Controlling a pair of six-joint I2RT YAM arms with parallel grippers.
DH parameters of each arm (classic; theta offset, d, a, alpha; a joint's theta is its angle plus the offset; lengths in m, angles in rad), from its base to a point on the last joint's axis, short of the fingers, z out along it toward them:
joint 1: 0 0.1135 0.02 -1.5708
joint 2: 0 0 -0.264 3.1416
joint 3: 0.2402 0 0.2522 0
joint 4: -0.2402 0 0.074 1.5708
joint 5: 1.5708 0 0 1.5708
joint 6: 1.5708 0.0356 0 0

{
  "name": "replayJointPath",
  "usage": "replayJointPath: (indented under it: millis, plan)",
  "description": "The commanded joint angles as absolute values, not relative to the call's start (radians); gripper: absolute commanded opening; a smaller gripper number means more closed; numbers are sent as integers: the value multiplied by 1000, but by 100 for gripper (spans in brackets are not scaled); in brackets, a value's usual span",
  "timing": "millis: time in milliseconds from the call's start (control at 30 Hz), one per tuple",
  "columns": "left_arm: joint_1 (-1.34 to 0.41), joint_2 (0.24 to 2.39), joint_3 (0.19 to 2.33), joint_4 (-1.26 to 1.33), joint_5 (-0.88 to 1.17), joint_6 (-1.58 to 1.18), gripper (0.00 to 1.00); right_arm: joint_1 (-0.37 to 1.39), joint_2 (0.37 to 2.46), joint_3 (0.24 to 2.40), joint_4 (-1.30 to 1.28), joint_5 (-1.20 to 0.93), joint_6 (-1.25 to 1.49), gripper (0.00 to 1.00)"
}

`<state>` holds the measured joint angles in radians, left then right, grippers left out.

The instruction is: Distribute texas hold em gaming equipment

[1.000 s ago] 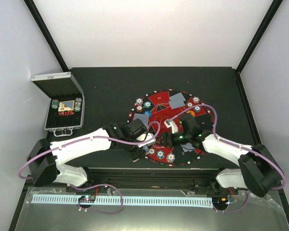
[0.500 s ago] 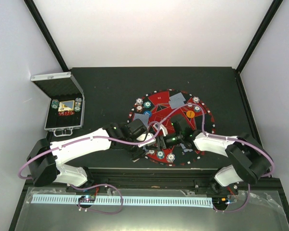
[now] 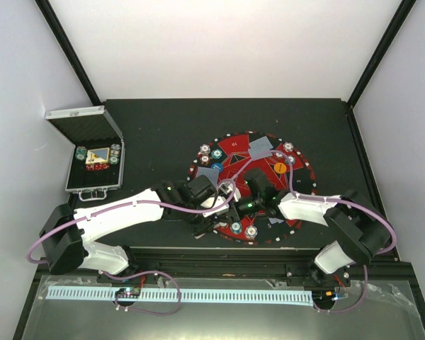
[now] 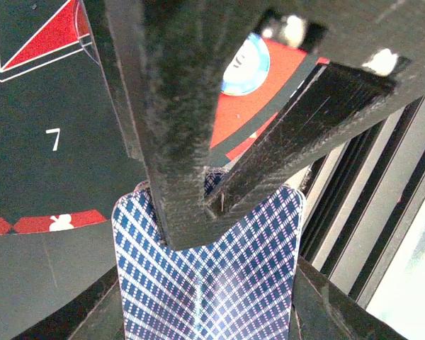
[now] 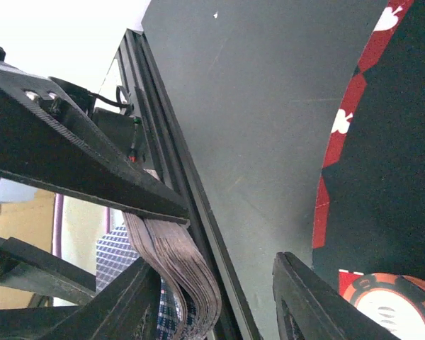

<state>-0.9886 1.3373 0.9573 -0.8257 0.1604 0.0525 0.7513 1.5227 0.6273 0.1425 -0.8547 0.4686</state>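
One deck of playing cards [image 4: 205, 283], backs printed in a blue lattice, sits pinched by its side edges between the fingers of the left gripper [image 4: 205, 212], which is clamped down on it. The deck hangs above the near-left rim of the round red-and-black mat [image 3: 234, 144], its free end short of the metal rail at the table's [image 3: 156, 134] near edge.

The right gripper [image 5: 219, 283] faces it from the mat side with its jaws part open and nothing clamped in them. In its wrist view the cards show edge-on, slightly splayed at the loose end. That end dips into the gap between the two fingers, close beside one and well clear of the other.

A teal chip [image 4: 244, 67] lies on the mat just beyond the left gripper, and a red chip [image 5: 389, 304] just beside the right. An orange button disc [image 3: 278, 167] and dealt cards sit farther across the mat. The silver case [image 3: 85, 117] stands open, well apart at far left.

The coming move turns on that edge-on meeting. The deck's long axis appears to run from the left gripper toward the right, so the right arm, the nearer free tool, would likely have to close on the loose end and draw a card away along that line. Catching several cards at once looks like the risk.
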Motion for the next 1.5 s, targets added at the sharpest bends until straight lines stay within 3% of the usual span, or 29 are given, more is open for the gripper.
replayJointPath:
  millis: [0, 900, 1167, 1467]
  plan:
    - [-992, 1322, 992, -815, 166, 64, 50, 756, 1504, 638, 86, -768, 390, 44]
    - [-991, 1329, 993, -816, 148, 65, 50, 689, 1398, 637, -51, -818, 317, 17]
    - [-991, 1328, 993, -816, 139, 64, 50, 653, 1353, 634, -61, -864, 317, 1]
    - [-989, 1341, 996, -820, 122, 62, 50, 613, 1310, 640, -108, -843, 292, 1]
